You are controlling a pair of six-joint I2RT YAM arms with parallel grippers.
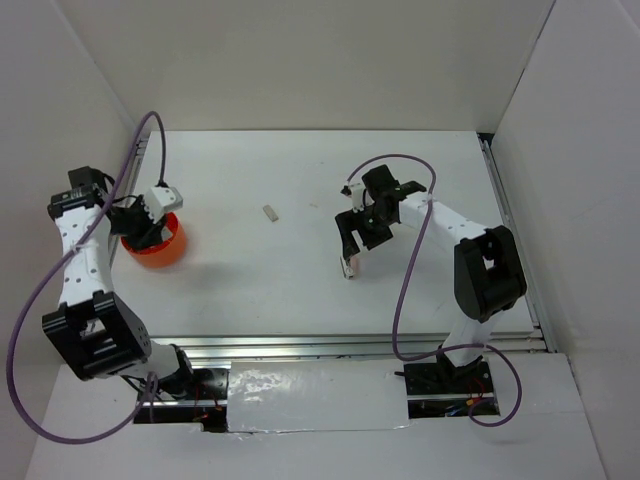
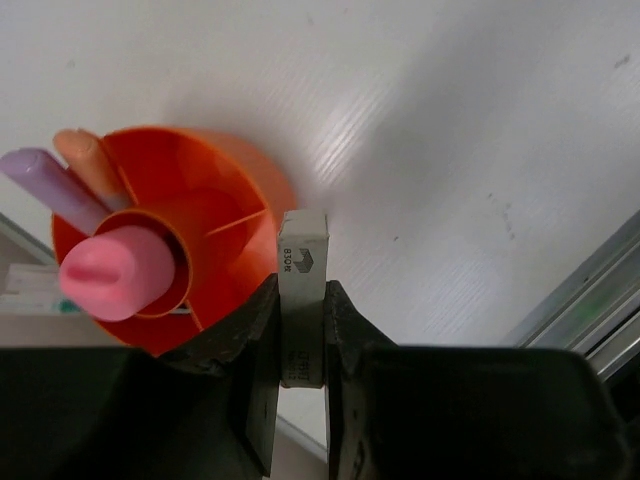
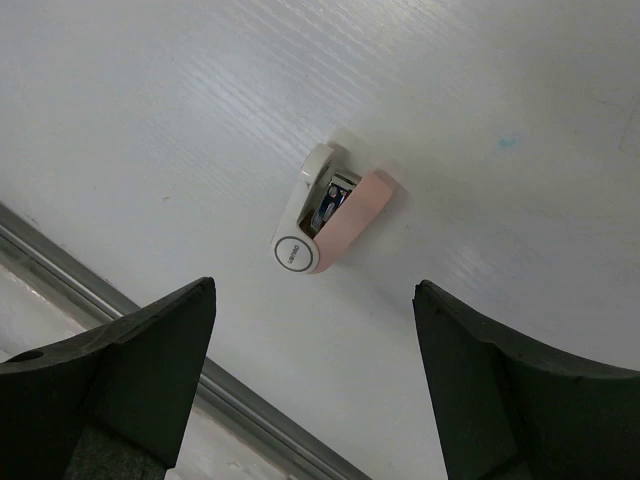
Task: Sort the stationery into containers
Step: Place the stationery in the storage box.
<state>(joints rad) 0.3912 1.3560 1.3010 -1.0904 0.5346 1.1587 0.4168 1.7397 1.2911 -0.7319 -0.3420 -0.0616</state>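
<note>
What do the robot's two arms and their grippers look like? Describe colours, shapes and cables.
Both arms are alike: the left arm and the right arm have white tube-like links joined by bulky black joints. A thin purple cable loops loosely along each one. The left gripper and the right gripper each have two broad, matte black fingers with flat inner faces.

orange tub [image 2: 212, 195], pink cylinder [image 2: 110, 272], lilac pen [image 2: 47, 180], white eraser [image 2: 302, 252]

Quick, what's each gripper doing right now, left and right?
Left gripper: closed on the white eraser block, at the orange tub.
Right gripper: open, empty, over a white-and-pink item.
</note>
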